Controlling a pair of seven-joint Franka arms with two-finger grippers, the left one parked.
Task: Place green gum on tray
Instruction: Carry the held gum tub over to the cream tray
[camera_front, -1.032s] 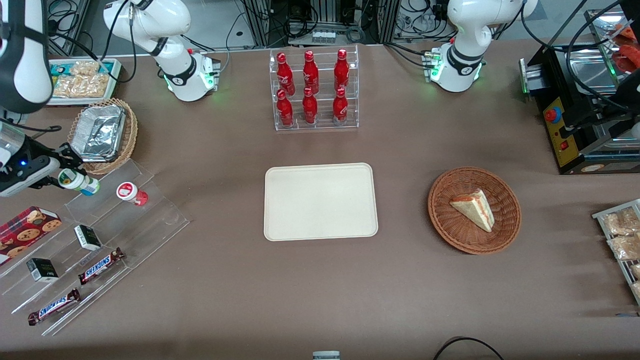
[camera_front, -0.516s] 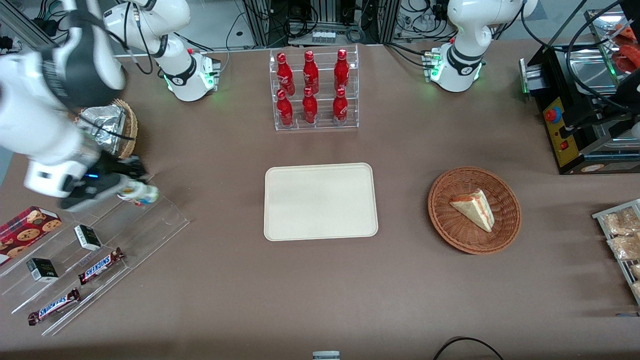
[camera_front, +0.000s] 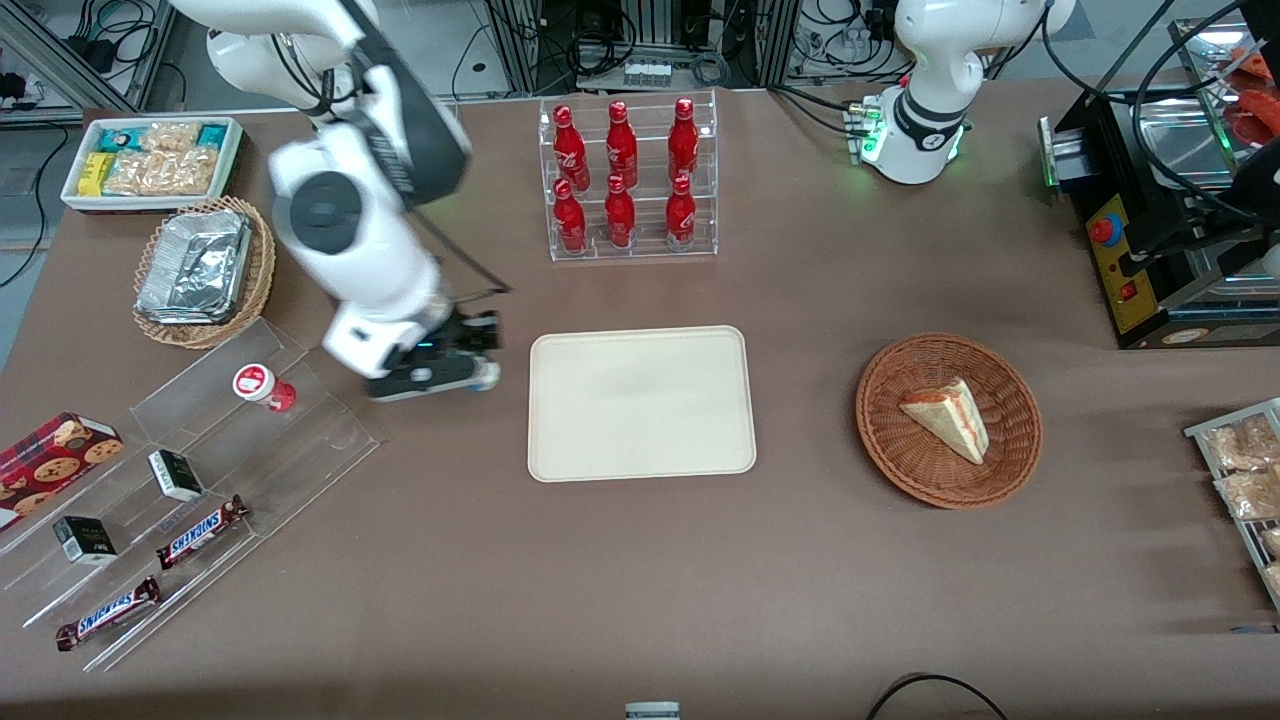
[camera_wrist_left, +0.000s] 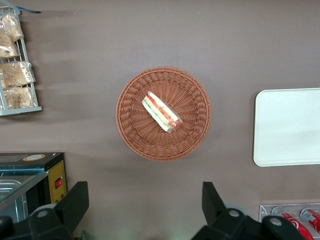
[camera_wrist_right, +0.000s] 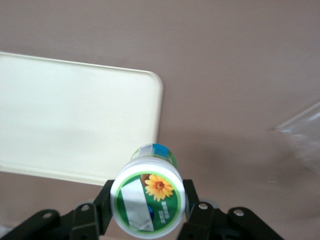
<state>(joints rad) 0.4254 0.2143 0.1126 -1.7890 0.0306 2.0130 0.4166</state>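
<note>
Right wrist view gives the clearest record of the grasp: the gripper (camera_wrist_right: 148, 207) is clamped on the green gum (camera_wrist_right: 148, 200), one black finger pressed to each side just under the lid, whose label shows a yellow flower on green. Below it lies brown tabletop, with a rounded corner of the tray (camera_wrist_right: 75, 120) close by; the bottle is above the table just off the tray's edge, not over the tray. A clear acrylic edge (camera_wrist_right: 302, 132) shows off to one side. Front view adds the wider layout that the wrist camera lacks, but hides most of the grasp: the gripper (camera_front: 478, 365) hangs just beside the tray (camera_front: 640, 402) at its working-arm end, and only a small teal bit of the green gum (camera_front: 487, 378) peeks out past the wrist. The red gum bottle (camera_front: 262, 386) rests on the clear stepped rack (camera_front: 300, 440), well apart from the gripper, toward the working arm's end of the table; two Snickers bars (camera_front: 200, 532) and small dark boxes (camera_front: 175, 474) sit on the steps nearer the camera. A rack of red bottles (camera_front: 625, 180) stands farther from the camera than the tray. Left wrist view shows the wicker basket with a sandwich (camera_wrist_left: 163, 113) and one end of the tray (camera_wrist_left: 287, 127); nothing lies on the tray in any view.
</note>
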